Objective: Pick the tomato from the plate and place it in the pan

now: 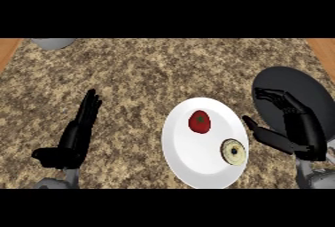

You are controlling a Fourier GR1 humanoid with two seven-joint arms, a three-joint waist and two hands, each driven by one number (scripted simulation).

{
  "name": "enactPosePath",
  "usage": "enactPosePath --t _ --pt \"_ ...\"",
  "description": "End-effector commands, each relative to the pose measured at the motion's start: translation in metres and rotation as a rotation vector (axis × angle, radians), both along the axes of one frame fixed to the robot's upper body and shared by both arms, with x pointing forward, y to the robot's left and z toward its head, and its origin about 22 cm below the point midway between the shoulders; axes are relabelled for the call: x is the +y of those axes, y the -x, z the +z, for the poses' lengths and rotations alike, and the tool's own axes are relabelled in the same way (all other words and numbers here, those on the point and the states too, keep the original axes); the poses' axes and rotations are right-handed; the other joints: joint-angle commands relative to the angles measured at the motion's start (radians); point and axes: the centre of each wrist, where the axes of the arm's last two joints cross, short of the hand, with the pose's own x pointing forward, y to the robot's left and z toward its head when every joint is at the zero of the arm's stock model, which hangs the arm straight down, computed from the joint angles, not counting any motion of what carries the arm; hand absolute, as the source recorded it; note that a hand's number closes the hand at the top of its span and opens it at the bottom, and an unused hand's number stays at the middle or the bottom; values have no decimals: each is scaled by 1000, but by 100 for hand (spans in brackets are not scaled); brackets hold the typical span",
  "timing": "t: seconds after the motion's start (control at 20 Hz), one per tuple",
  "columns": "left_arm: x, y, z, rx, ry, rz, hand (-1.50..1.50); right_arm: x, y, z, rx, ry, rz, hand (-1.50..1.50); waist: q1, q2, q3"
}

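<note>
A red tomato (200, 122) with a green stem spot lies on the upper middle of a white plate (189, 155). A dark round pan (291, 86) sits to the plate's upper right. My right hand (297, 133) hovers at the plate's right rim, partly over the pan, open with thumb pointing toward the plate and fingers slightly bent; it touches nothing. My left hand (78, 133) rests open at the lower left, fingers straight up, well apart from the plate.
A round sliced piece with a dark rim and pale centre (233, 151) lies on the plate's right side near my right thumb. A grey object (52, 42) shows at the top left edge. Wooden strips border the speckled counter (144, 71).
</note>
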Motion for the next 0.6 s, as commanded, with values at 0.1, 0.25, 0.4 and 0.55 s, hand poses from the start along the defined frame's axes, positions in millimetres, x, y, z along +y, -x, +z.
enactPosePath --t 0.1,0.25,0.4,0.55 --pt "-28 -1 4 -12 4 -97 0 -5 50 -10 8 171 -74 -150 15 0 -1" --pt "-30 -1 -5 -14 -6 -102 0 -2 34 9 8 248 -68 -150 25 3 -1" --pt "-32 -12 -4 -8 -18 -116 0 2 25 38 62 335 -21 -150 27 4 -1" --pt "-19 -11 12 -13 -8 -114 0 10 26 62 133 452 13 -150 31 2 -2"
